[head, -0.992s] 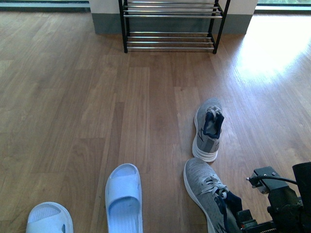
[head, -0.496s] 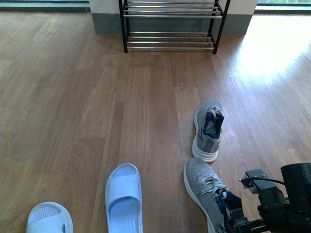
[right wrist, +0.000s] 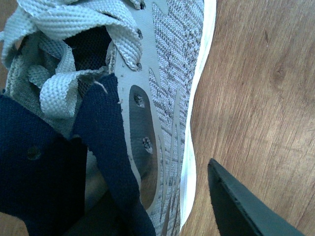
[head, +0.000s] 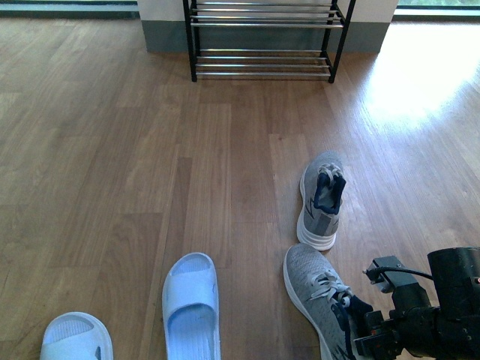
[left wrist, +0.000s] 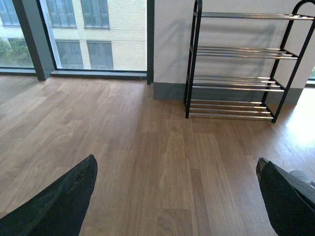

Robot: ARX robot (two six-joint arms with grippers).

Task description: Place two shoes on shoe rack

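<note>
At the lower right corner of the front view, the right tool [head: 371, 334] is at the dark navy collar of the nearer shoe [head: 315, 296]. This grey sneaker lies on the wooden floor [head: 112, 150] with its toe towards the upper left of the frame. In the right wrist view the same shoe [right wrist: 167, 73] fills most of the picture, with its grey laces [right wrist: 74, 29] in the upper left and the navy lining [right wrist: 39, 162] in the lower left. One dark finger [right wrist: 241, 206] shows in the lower right, outside the white sole, and a strip of floor is between them. The other finger is hidden, but the tool is apart and not clamped on the shoe.

In the lower left of the front view are two light blue slippers [head: 191, 307], one beside the other.

A little higher than the nearer shoe, right of the centre, the farther shoe [head: 321, 201] stands on its sole with the toe pointing up the frame. The two shoes are near but not touching.

The shoe rack [head: 262, 64] is at the top centre against the wall, well apart from both shoes, and its chrome bars carry nothing.

In the left wrist view the left tool [left wrist: 176, 164] is wide apart, one finger in each lower corner and only floor between them
</note>
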